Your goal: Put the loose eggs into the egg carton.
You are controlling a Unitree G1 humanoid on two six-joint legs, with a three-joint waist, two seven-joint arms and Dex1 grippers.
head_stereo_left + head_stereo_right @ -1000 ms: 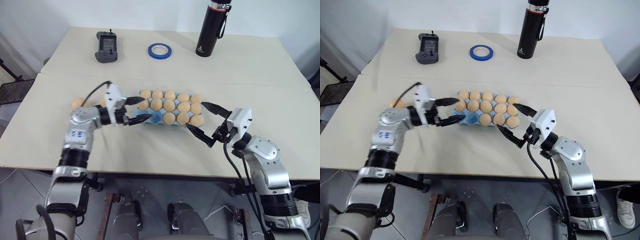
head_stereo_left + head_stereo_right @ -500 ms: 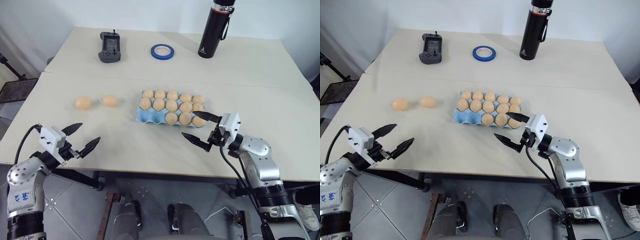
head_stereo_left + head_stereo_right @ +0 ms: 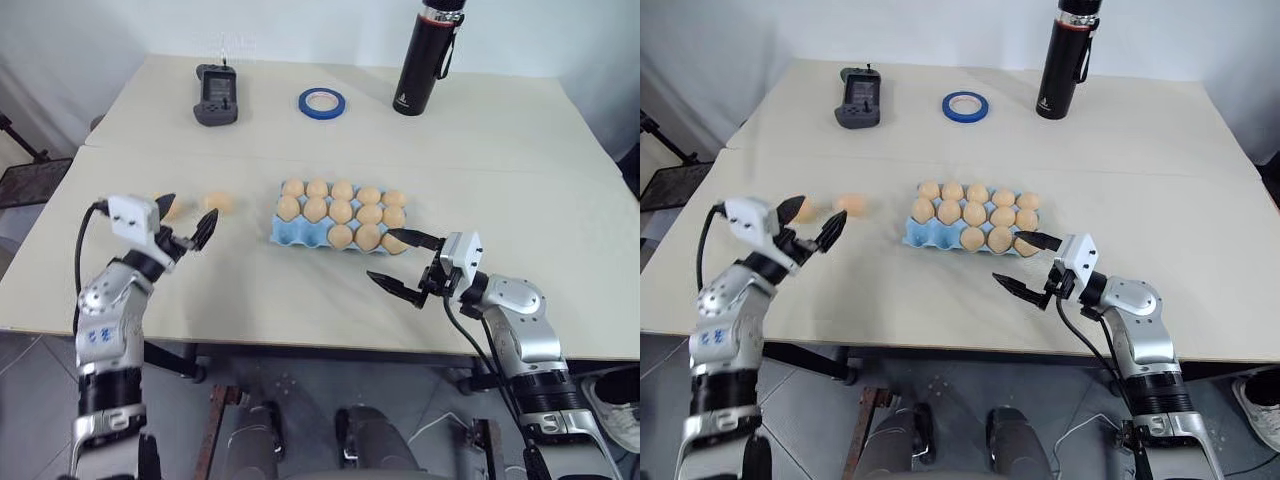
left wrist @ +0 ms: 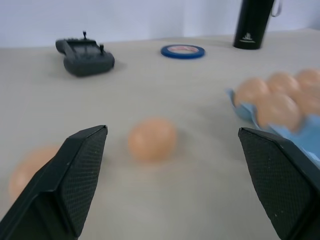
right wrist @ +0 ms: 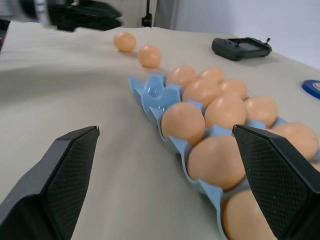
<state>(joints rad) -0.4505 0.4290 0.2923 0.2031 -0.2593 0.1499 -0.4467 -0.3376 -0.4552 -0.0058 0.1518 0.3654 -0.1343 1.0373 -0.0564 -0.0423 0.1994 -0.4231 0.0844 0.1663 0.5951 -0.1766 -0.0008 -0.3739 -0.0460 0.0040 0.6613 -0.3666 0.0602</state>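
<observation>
Two loose eggs (image 3: 218, 201) lie left of centre; the egg carton (image 3: 290, 231) (thirteen eggs) sits mid-frame. Left gripper (image 3: 186, 223) and right gripper (image 3: 400, 264) gape wide, empty.

Blue egg carton (image 5: 150, 95) nearly full, two loose eggs (image 5: 149, 56) beyond, jaws apart

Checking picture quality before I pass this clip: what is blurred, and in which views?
Left wrist view: the two loose eggs and the egg carton are soft, while the far tape ring is sharper. Right wrist view: the left gripper is smeared; nearby eggs read clearly. Head views: evenly lit.
</observation>
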